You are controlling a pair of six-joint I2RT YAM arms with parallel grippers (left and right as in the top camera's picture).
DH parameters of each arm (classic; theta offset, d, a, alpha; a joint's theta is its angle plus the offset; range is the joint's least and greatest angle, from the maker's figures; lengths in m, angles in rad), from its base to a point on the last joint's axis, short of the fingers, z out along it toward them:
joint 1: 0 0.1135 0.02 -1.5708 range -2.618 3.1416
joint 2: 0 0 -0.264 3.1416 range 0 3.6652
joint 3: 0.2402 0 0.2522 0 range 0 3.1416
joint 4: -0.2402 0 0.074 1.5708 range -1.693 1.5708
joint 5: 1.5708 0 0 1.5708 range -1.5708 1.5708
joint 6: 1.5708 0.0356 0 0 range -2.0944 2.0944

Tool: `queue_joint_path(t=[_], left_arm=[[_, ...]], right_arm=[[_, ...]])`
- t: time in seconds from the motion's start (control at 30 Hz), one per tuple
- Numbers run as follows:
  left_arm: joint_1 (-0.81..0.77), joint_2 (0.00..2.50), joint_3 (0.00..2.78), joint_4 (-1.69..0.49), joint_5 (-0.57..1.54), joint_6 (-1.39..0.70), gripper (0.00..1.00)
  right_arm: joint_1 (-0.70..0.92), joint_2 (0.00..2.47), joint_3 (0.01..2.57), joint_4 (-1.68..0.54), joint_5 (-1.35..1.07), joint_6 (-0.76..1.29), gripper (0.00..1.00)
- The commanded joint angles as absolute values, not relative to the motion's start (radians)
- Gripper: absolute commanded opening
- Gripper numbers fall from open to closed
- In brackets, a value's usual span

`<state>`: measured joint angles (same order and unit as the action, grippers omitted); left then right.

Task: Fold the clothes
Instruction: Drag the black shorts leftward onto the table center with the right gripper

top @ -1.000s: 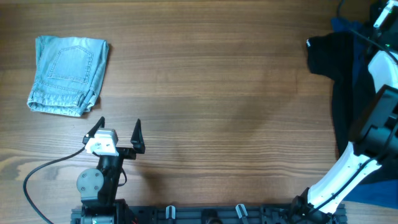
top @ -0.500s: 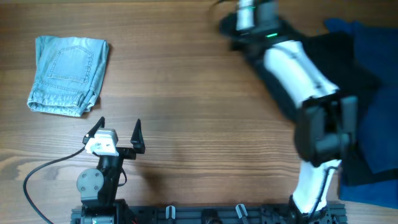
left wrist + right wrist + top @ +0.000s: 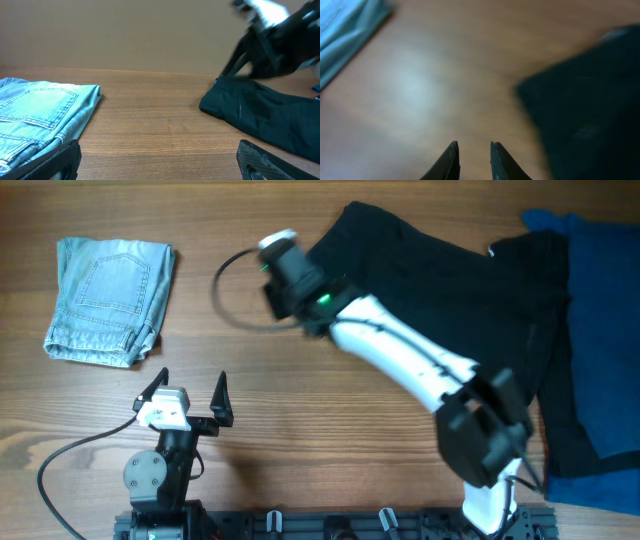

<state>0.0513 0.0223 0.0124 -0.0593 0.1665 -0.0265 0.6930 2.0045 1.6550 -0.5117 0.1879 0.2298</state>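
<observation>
Two arms are dividing the work: the right gripper [image 3: 471,160], fingers nearly together on nothing visible, is reaching over the black garment [image 3: 430,270] at mid-table, seemingly spreading it, while the left gripper [image 3: 190,395] is waiting apart beside the folded jeans [image 3: 108,300].

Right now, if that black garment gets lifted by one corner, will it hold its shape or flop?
Probably flop: the black garment lies spread in soft wrinkles, draped flat on the table. It likely drags and bunches when pushed, unlike the thicker folded jeans.
</observation>
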Motion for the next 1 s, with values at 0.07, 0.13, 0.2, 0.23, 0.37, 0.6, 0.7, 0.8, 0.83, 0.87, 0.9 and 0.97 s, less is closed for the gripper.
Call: queue_joint_path(t=[0.07, 0.13, 0.2, 0.23, 0.37, 0.6, 0.7, 0.8, 0.83, 0.87, 0.9, 0.97], left_arm=[[0.045, 0.02, 0.006, -0.059, 0.183, -0.007, 1.0], [0.045, 0.02, 0.006, -0.059, 0.183, -0.007, 1.0], [0.045, 0.02, 0.006, -0.059, 0.183, -0.007, 1.0], [0.045, 0.02, 0.006, -0.059, 0.183, -0.007, 1.0], [0.045, 0.02, 0.006, -0.059, 0.183, -0.007, 1.0], [0.045, 0.02, 0.006, -0.059, 0.183, -0.007, 1.0], [0.045, 0.02, 0.006, -0.06, 0.183, -0.007, 1.0], [0.045, 0.02, 0.006, -0.059, 0.182, -0.007, 1.0], [0.045, 0.02, 0.006, -0.059, 0.182, -0.007, 1.0], [0.045, 0.02, 0.006, -0.05, 0.182, 0.004, 1.0], [0.045, 0.02, 0.006, -0.039, 0.182, 0.012, 1.0], [0.045, 0.02, 0.006, -0.03, 0.217, 0.026, 1.0]], right_arm=[[0.357, 1.954, 1.662, -0.671, 0.052, 0.254, 0.26], [0.273, 1.957, 1.662, -0.657, -0.126, 0.254, 0.18], [0.21, 1.958, 1.662, -0.628, -0.18, 0.266, 0.08], [0.202, 1.958, 1.66, -0.614, -0.178, 0.266, 0.07], [0.199, 1.974, 1.66, -0.606, -0.057, 0.292, 0.06], [0.174, 2.0, 1.66, -0.622, -0.037, 0.289, 0.25], [0.068, 1.956, 1.661, -0.688, -0.037, 0.289, 0.39], [-0.056, 1.948, 1.661, -0.768, -0.019, 0.288, 0.64], [-0.096, 1.948, 1.661, -0.811, 0.02, 0.287, 0.79], [-0.129, 1.948, 1.661, -0.848, 0.058, 0.288, 0.91], [-0.154, 1.948, 1.661, -0.877, 0.075, 0.288, 0.97], [-0.207, 1.948, 1.66, -0.928, 0.073, 0.292, 1.0]])
